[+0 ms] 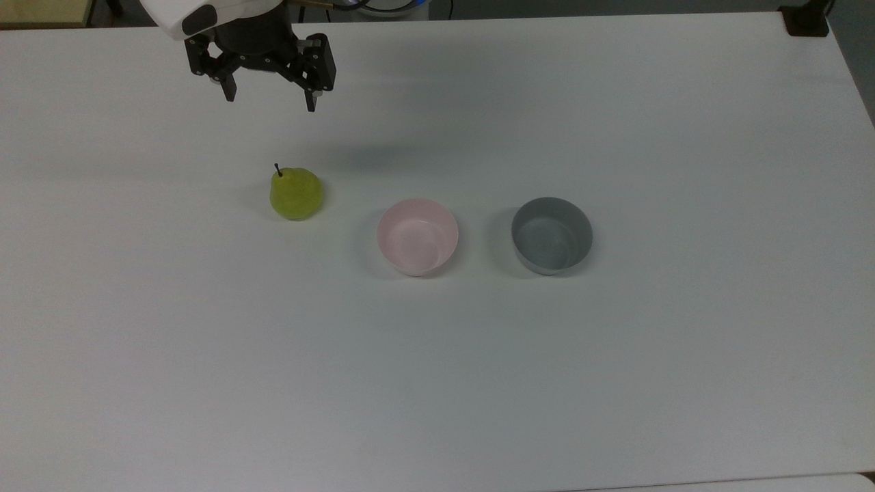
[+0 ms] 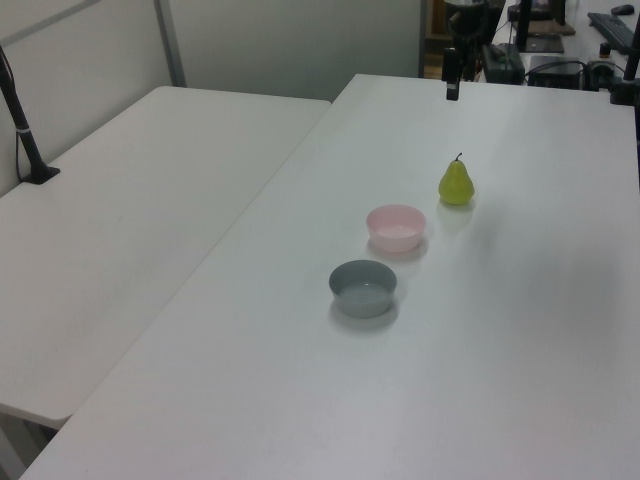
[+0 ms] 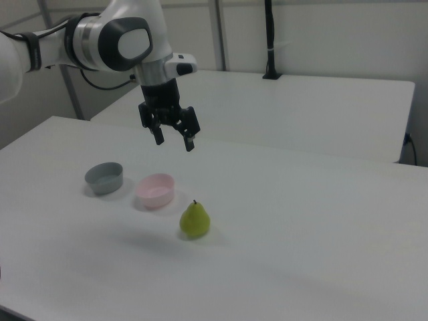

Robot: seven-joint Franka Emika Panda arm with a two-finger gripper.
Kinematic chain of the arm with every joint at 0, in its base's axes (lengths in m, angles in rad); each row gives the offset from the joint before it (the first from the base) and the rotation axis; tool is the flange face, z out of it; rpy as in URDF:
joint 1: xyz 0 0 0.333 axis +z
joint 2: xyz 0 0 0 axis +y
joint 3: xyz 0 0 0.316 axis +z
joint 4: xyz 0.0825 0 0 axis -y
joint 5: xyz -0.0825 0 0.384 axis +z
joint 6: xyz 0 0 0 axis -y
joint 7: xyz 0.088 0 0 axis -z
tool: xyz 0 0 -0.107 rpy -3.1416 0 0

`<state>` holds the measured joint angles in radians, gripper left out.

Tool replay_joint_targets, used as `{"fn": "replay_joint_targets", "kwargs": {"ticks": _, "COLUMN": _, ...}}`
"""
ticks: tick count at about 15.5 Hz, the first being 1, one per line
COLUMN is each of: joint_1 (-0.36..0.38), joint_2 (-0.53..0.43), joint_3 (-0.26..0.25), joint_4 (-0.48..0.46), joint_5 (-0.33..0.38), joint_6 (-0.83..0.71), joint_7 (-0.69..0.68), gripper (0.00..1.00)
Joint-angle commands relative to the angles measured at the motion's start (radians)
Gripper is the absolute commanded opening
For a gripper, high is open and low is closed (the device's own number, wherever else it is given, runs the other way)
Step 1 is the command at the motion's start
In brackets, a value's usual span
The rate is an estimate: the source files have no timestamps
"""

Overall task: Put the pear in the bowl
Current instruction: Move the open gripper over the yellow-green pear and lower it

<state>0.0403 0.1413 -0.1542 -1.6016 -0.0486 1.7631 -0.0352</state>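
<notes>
Claw [image 1: 272, 96], spread and empty, hung high above the pear [image 1: 295, 194]; a sound grasp meant descending centred, straddling its upright belly.

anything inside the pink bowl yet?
No. The pink bowl shows a bare, smooth inside. The pear stands on the table beside it, apart; the open gripper is empty above.

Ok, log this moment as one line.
tool open, raised, empty | pear on table | pink bowl empty | grey bowl empty
</notes>
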Motion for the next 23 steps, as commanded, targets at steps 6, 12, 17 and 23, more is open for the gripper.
{"fn": "replay_joint_targets", "kwargs": {"ticks": 6, "joint_1": 0.018, "joint_2": -0.031, "joint_3": -0.019, "joint_4": -0.02, "joint_5": 0.015, "joint_6": -0.048, "joint_7": -0.005, "gripper": 1.0}}
{"fn": "replay_joint_targets", "kwargs": {"ticks": 12, "joint_1": 0.018, "joint_2": -0.029, "joint_3": -0.019, "joint_4": -0.023, "joint_5": 0.015, "joint_6": -0.054, "joint_7": -0.048, "gripper": 1.0}}
{"fn": "replay_joint_targets", "kwargs": {"ticks": 17, "joint_1": 0.02, "joint_2": -0.003, "joint_3": -0.027, "joint_4": -0.098, "joint_5": 0.012, "joint_6": -0.034, "joint_7": -0.152, "gripper": 1.0}}
{"fn": "replay_joint_targets", "kwargs": {"ticks": 23, "joint_1": 0.038, "joint_2": 0.061, "joint_3": -0.05, "joint_4": -0.204, "joint_5": -0.013, "joint_6": 0.116, "joint_7": -0.201, "gripper": 1.0}}
